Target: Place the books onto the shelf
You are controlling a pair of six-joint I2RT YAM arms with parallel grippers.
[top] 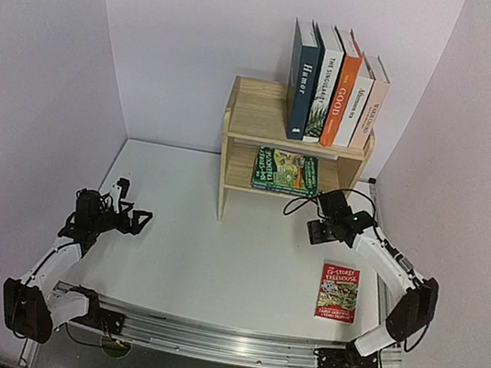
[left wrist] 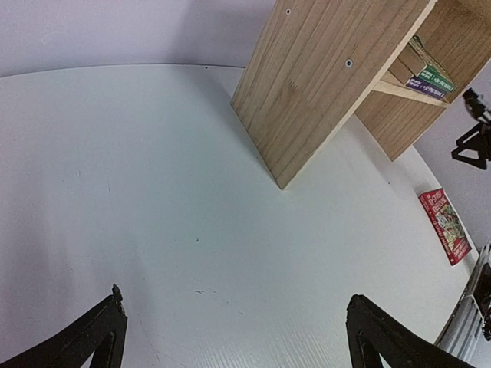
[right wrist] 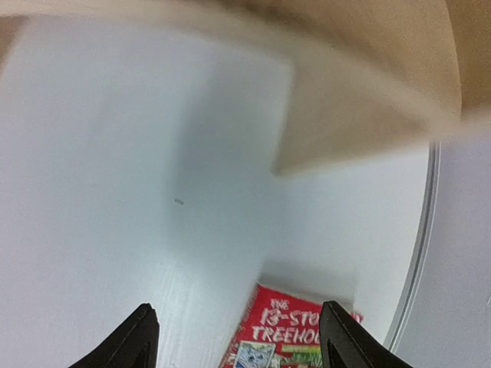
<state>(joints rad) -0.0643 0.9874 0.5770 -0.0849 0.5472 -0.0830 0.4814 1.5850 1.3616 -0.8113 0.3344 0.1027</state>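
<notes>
The pale wood shelf (top: 256, 116) stands at the back of the table. On its top tier stand several books (top: 335, 91) upright: dark blue "Humor", a white one, orange "GOOD" and two more white ones. Green Treehouse paperbacks (top: 287, 171) lie flat on the lower tier. A red Treehouse book (top: 339, 292) lies flat on the table at the right, also seen as the red book (right wrist: 295, 337) in the right wrist view. My right gripper (top: 327, 217) hovers open in front of the shelf's lower tier, holding nothing. My left gripper (top: 133, 216) is open and empty at the left.
White side walls enclose the table. A metal rail (top: 221, 339) runs along the near edge between the arm bases. In the left wrist view the shelf's side panel (left wrist: 322, 84) stands ahead, with the red book (left wrist: 445, 226) far right.
</notes>
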